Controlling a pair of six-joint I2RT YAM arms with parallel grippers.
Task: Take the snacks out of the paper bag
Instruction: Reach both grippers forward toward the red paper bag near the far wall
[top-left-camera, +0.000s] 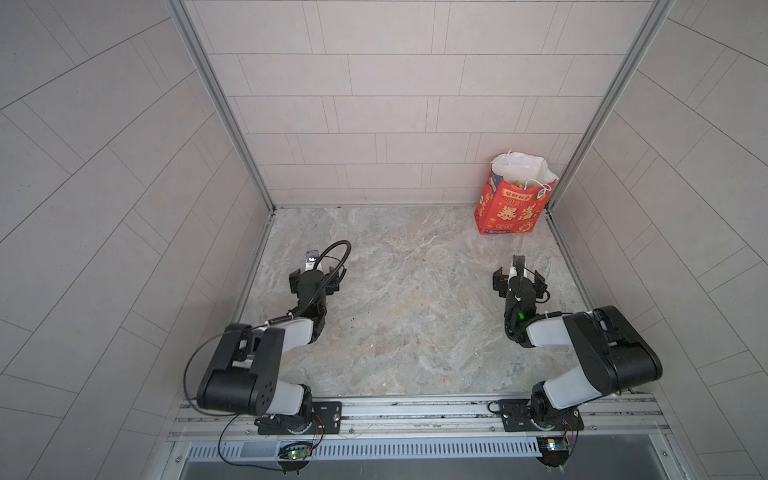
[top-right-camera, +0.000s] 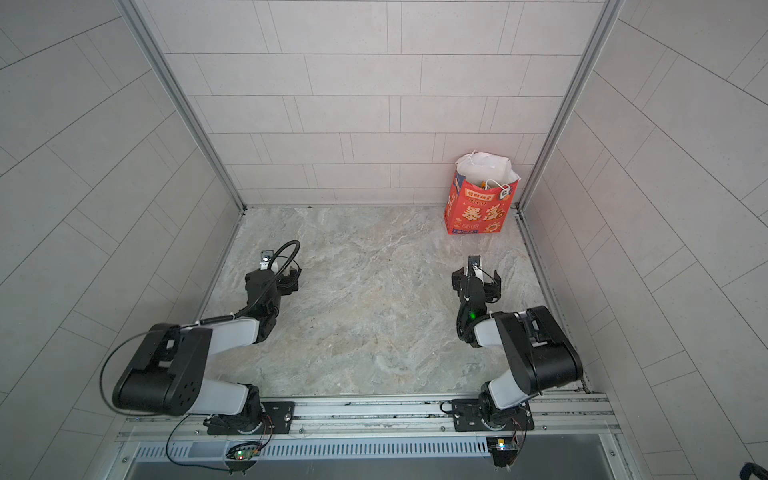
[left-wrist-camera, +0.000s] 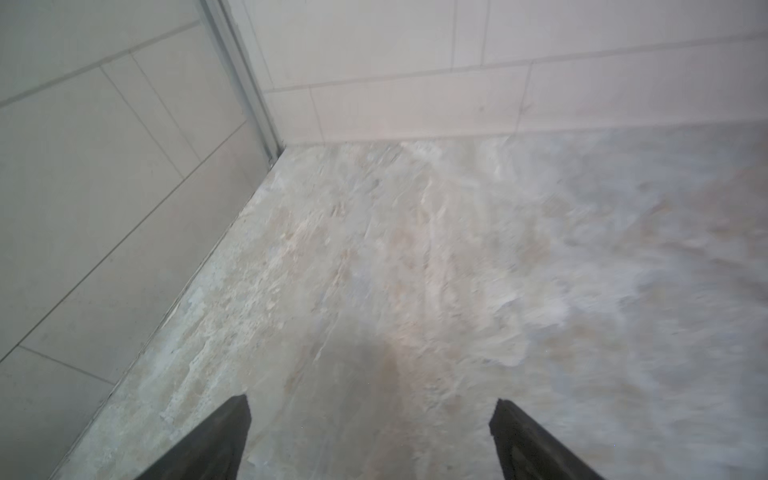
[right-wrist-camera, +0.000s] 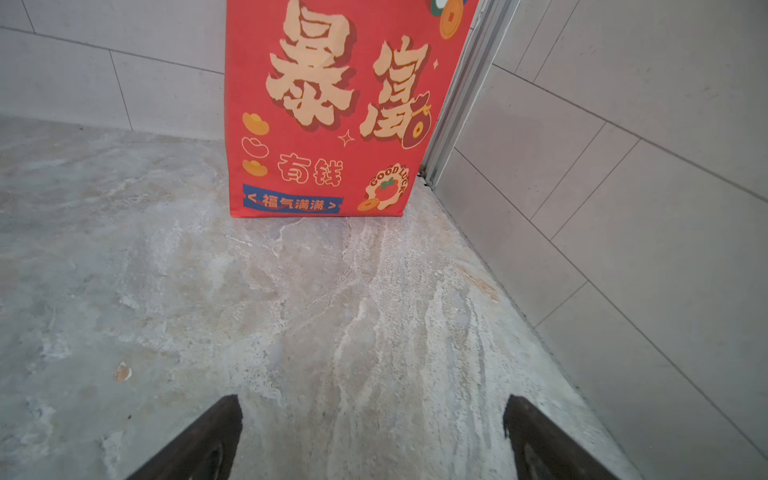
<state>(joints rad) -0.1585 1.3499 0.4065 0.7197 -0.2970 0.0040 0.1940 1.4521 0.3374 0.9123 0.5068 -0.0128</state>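
Observation:
The red paper bag (top-left-camera: 513, 208) (top-right-camera: 478, 210) stands upright in the far right corner of the marble table, mouth open and white inside. A small orange sliver (top-left-camera: 516, 183) shows in the mouth; otherwise the snacks are hidden inside. In the right wrist view the paper bag (right-wrist-camera: 328, 108) stands straight ahead, a good stretch beyond my right gripper (right-wrist-camera: 372, 415), which is open and empty. That right gripper (top-left-camera: 518, 280) (top-right-camera: 476, 279) hovers in front of the bag. My left gripper (top-left-camera: 313, 277) (top-right-camera: 272, 278) (left-wrist-camera: 370, 415) is open and empty near the left wall, over bare table.
Tiled walls close in the table (top-left-camera: 407, 299) on the left, back and right, with aluminium posts (top-left-camera: 559, 183) in the far corners. The bag stands against the right post. A metal rail (top-left-camera: 415, 411) carrying both arm bases runs along the front edge.

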